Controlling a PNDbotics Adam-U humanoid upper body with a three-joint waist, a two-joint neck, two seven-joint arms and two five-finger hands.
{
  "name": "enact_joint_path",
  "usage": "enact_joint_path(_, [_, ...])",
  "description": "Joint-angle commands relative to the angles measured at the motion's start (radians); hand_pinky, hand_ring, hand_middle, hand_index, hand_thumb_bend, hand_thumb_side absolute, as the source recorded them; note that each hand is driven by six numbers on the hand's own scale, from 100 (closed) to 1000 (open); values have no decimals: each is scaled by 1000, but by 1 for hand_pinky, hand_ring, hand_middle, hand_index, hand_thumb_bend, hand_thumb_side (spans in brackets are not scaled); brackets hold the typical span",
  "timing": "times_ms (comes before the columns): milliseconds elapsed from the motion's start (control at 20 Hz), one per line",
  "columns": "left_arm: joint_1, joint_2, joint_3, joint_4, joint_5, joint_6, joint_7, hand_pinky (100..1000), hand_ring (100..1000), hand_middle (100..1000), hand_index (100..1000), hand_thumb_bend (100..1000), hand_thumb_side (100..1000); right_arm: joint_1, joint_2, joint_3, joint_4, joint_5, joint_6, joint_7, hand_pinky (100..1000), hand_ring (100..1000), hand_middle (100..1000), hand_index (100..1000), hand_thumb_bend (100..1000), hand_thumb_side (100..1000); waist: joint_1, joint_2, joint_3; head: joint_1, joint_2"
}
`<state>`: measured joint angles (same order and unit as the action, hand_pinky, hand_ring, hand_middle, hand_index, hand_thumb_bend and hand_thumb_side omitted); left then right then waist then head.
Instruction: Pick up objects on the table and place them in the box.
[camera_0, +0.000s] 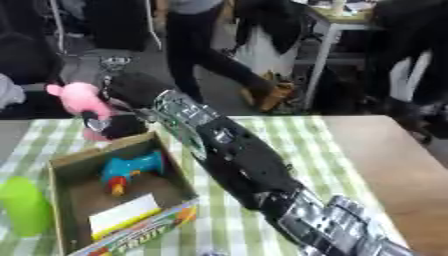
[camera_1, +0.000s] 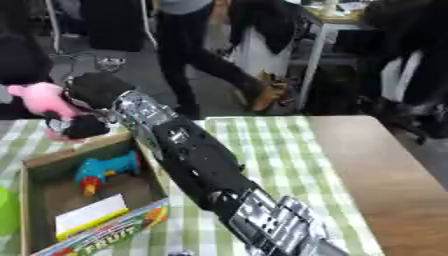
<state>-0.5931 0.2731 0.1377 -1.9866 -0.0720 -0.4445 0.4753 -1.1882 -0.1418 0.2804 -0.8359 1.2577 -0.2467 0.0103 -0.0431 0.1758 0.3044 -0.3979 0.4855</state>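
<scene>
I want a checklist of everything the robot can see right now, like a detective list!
Surface: table with a green-and-white checked cloth; bare wood on the right.
Job's things: pink soft toy held up above the far edge of the cardboard box; inside the box, a blue toy and a white card.
Clutter: green object left of the box; colourful printed flap at the box's near edge.
Hands: right hand curled on the pink toy; left hand not seen.
Cables: some on the floor behind the table.
Surroundings: one person walking behind, a white table leg.
</scene>
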Motion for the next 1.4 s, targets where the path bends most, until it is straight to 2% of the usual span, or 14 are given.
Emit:
enact_joint_path(50, [-20, 11, 0, -13, 3, -2, -2, 882, 917, 913, 913, 100, 1000, -7, 22, -17, 39, 92, 36, -104, 321, 100, 100, 435, 100, 936, 8, 1, 2, -3, -14])
enact_joint_path(600, [-19, 11, 2, -13, 2, -2, -2, 882, 917, 913, 913, 100, 1000, 32, 52, -23, 116, 222, -6, -165, 331, 100, 100, 439, 100, 957, 7, -1, 1, 10, -9])
enact_joint_path(750, [-20, 11, 2, -13, 2, -3, -2, 882, 917, 913, 913, 100, 1000, 36, 52, -26, 127, 260, -16, -167, 393, 156, 144, 471, 100, 972, 6, 0, 1, 11, -7])
enact_joint_path(900, [-20, 13, 2, -13, 2, -2, -3, 882, 917, 913, 913, 100, 1000, 36, 52, -31, 134, 280, -25, -166, 402, 167, 155, 478, 100, 972, 6, 0, 0, 11, -7])
enact_joint_path(950, [-20, 13, 2, -13, 2, -2, -3, 882, 917, 913, 912, 100, 1000, 36, 52, -33, 135, 284, -26, -166, 516, 323, 320, 563, 100, 983, 6, 0, 1, 11, -7])
enact_joint_path(1000, [-20, 12, 2, -13, 2, -2, -3, 882, 917, 913, 912, 100, 1000, 35, 52, -34, 136, 290, -26, -167, 535, 355, 355, 580, 100, 981, 6, 0, 1, 10, -7])
enact_joint_path(1050, [-21, 12, 2, -13, 2, -2, -3, 882, 917, 913, 912, 100, 1000, 35, 52, -35, 137, 295, -25, -168, 623, 462, 472, 663, 100, 983, 6, 0, 2, 9, -7])
enact_joint_path(1100, [-21, 12, 2, -13, 2, -3, -3, 882, 917, 913, 912, 100, 1000, 35, 53, -37, 138, 299, -22, -169, 623, 462, 472, 663, 100, 983, 6, 1, 3, 8, -9])
enact_joint_path(1150, [-22, 12, 2, -13, 2, -3, -3, 882, 917, 913, 913, 100, 1000, 36, 53, -38, 140, 303, -19, -169, 722, 579, 607, 743, 100, 1000, 6, 1, 3, 8, -9])
enact_joint_path(1200, [-22, 12, 2, -13, 2, -4, -3, 882, 917, 913, 913, 100, 1000, 36, 53, -40, 141, 307, -15, -171, 722, 579, 607, 743, 100, 1000, 6, 1, 4, 8, -8])
enact_joint_path(1250, [-22, 12, 2, -13, 2, -4, -3, 882, 917, 913, 913, 100, 1000, 36, 54, -41, 141, 310, -11, -173, 776, 694, 736, 811, 101, 1000, 6, 1, 4, 8, -8])
enact_joint_path(1300, [-22, 12, 2, -13, 2, -4, -3, 882, 917, 913, 913, 100, 1000, 36, 53, -42, 141, 314, -6, -177, 776, 694, 736, 811, 101, 1000, 7, 0, 5, 8, -8])
enact_joint_path(1350, [-22, 12, 2, -13, 2, -4, -3, 882, 917, 913, 913, 100, 1000, 36, 54, -42, 142, 318, -2, -180, 815, 765, 803, 842, 160, 1000, 7, 0, 5, 7, -8])
enact_joint_path(1400, [-23, 12, 2, -13, 2, -4, -3, 882, 917, 913, 913, 100, 1000, 36, 53, -43, 142, 321, 0, -184, 815, 765, 803, 842, 185, 1000, 7, 0, 5, 8, -7])
